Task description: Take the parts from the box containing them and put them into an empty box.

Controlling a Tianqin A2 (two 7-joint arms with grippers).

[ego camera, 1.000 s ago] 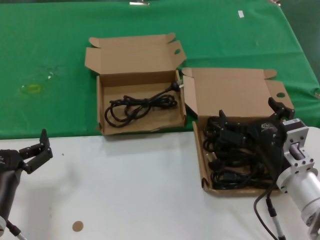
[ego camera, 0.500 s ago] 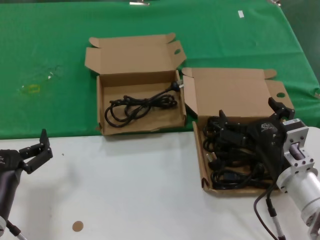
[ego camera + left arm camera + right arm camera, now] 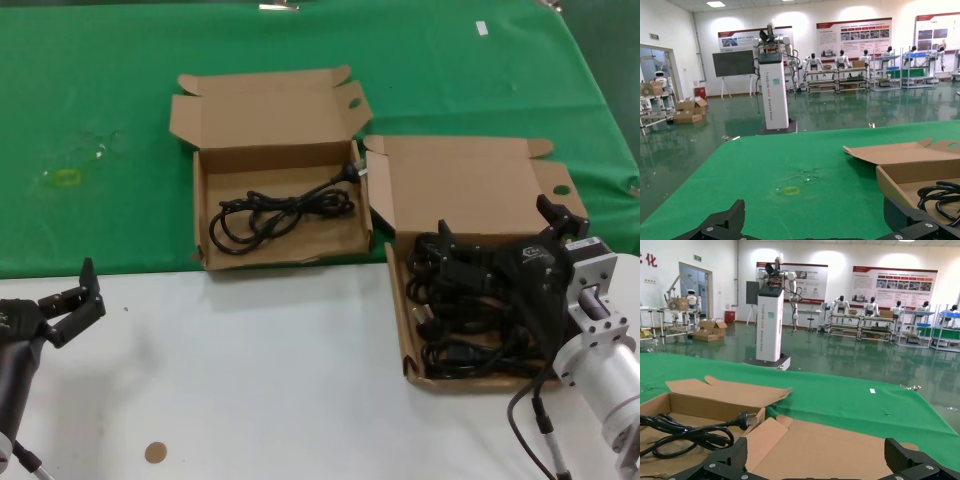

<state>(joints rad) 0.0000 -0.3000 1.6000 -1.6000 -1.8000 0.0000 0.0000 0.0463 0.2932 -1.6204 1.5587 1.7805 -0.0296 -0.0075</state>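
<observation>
The box containing the parts (image 3: 470,185) stands at the right, lid open, with several black power cords (image 3: 455,320) piled in it. My right gripper (image 3: 495,222) hovers open over that pile, its fingers astride the back of the tray and holding nothing; in the right wrist view (image 3: 816,456) the lid (image 3: 840,450) lies right ahead. The other box (image 3: 200,215), to the left on the green cloth, holds one coiled cord (image 3: 280,213), also seen in the right wrist view (image 3: 690,432). My left gripper (image 3: 68,290) is parked open at the near left.
The right box straddles the edge between the green cloth (image 3: 100,100) and the white table (image 3: 250,380). A small brown disc (image 3: 154,453) lies near the front. A yellow mark (image 3: 65,178) is on the cloth. The left wrist view shows the left box's corner (image 3: 920,172).
</observation>
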